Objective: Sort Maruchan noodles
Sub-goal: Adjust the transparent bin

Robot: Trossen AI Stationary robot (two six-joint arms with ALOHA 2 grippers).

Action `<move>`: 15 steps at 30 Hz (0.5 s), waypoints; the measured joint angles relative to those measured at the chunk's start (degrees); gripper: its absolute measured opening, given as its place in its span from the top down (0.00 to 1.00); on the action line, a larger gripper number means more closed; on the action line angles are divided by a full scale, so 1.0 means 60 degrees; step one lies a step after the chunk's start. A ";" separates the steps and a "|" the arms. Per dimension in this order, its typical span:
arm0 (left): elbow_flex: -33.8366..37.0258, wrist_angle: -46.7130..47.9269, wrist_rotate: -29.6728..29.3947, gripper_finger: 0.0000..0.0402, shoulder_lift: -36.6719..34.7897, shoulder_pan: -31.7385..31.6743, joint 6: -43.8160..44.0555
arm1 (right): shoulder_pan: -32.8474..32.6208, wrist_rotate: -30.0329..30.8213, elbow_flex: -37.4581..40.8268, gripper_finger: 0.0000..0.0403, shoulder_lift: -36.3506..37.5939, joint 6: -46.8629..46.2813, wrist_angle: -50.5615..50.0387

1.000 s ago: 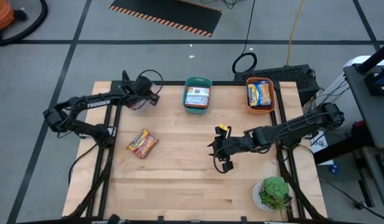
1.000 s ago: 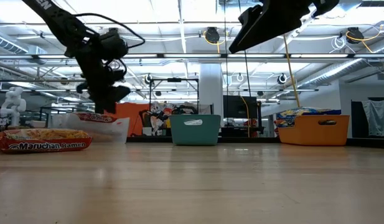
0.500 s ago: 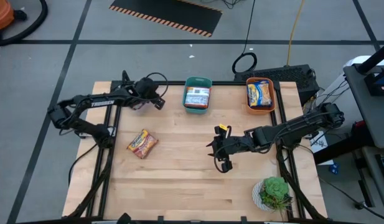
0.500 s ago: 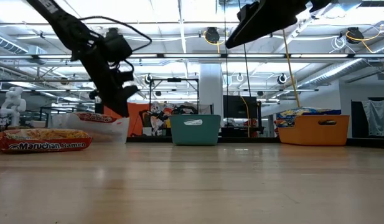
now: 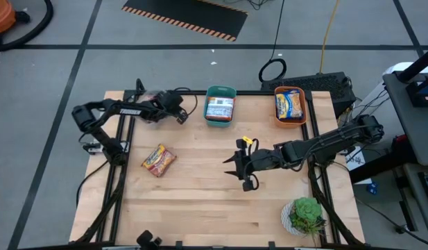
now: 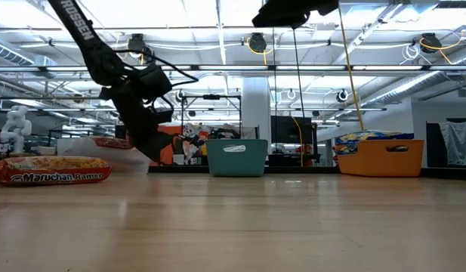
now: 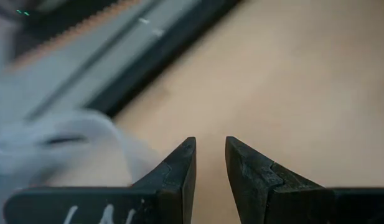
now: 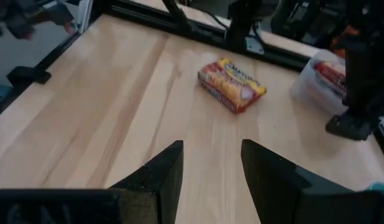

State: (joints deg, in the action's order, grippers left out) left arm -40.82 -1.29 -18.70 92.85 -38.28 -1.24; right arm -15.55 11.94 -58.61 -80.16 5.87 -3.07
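Observation:
A red-orange Maruchan packet (image 5: 158,160) lies flat at the table's left, also seen in the low view (image 6: 50,170) and the right wrist view (image 8: 232,85). A clear bin holding a red packet (image 6: 104,149) stands at the far left corner, mostly under my left arm in the high view. My left gripper (image 5: 179,115) points down beside that bin's right end, close above the table, with its fingers (image 7: 210,146) a narrow gap apart and nothing between them. My right gripper (image 5: 239,170) hangs open high over the table's middle, pointing left.
A teal bin (image 5: 220,92) holding one packet and an orange bin (image 5: 277,111) holding an blue-and-yellow packet stand along the far edge. A green potted plant (image 5: 307,214) sits at the near right corner. Bare wood lies between the grippers and along the near edge.
My left gripper has swung toward the table's right and gone down, from above the clear bin to beside its right end, rolling a little. My right gripper has tipped up toward level and stayed in place. The packets have not moved.

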 joint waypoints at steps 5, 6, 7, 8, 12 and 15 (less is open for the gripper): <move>0.0000 -0.0778 -0.1767 0.77 0.0115 -0.0272 -0.0347 | 0.0000 0.0004 0.0000 0.61 0.0000 0.0193 0.0119; 0.0000 -0.0887 -0.1951 0.77 0.0115 -0.0404 -0.0365 | 0.0000 0.0004 0.0000 0.61 0.0000 0.0198 0.0117; 0.0000 -0.0987 -0.2049 0.77 0.0115 -0.0547 -0.0438 | 0.0000 0.0004 0.0000 0.61 0.0000 0.0208 0.0117; 0.0000 -0.1028 -0.2075 0.77 0.0115 -0.0700 -0.0488 | 0.0000 0.0004 0.0000 0.61 0.0000 0.0208 0.0117; 0.0000 -0.0882 -0.2078 0.77 0.0115 -0.1344 -0.0602 | 0.0000 0.0004 0.0000 0.61 0.0000 0.0138 0.0072; -0.0007 -0.0880 -0.1974 0.77 0.0107 -0.1724 -0.0715 | 0.0000 0.0002 0.0000 0.61 0.0000 0.0113 -0.0044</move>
State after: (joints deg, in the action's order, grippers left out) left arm -40.86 -6.57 -30.54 93.49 -48.63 -5.53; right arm -15.55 11.96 -58.61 -80.16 6.55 -3.33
